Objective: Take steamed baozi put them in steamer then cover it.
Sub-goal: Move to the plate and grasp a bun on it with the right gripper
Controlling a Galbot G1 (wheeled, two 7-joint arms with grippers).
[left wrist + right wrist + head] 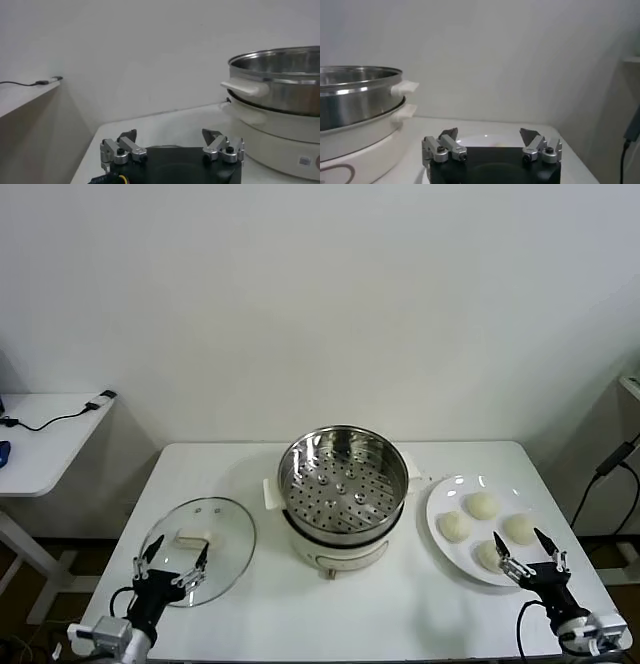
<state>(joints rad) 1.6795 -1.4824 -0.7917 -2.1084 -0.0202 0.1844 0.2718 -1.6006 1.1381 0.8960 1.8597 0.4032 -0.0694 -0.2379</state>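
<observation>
Both grippers, left (172, 561) and right (532, 552), hang spread open at the table's (330, 624) near edge, holding nothing.
Shiny perforated steamer (343, 481) stands centre; clear cover (198, 551) lies left; four cream baozi (483, 505), seemingly smooth, sit on the right plate (438, 506).

The white table (330, 614) stands against a pale wall w/ three things resting directly on it. At centre sits the steamer (343, 481) (steel basket on its white cooker base, basket holding nothing). On the robot's left, near the front edge, the cover (200, 550) lies flat, white handle up. On the right, a white plate (450, 502) lies just beside the steamer, approx. level w/ it, carrying the four steamed baozi (483, 505). A second, smaller white table (45, 434) stands apart at far left.
</observation>
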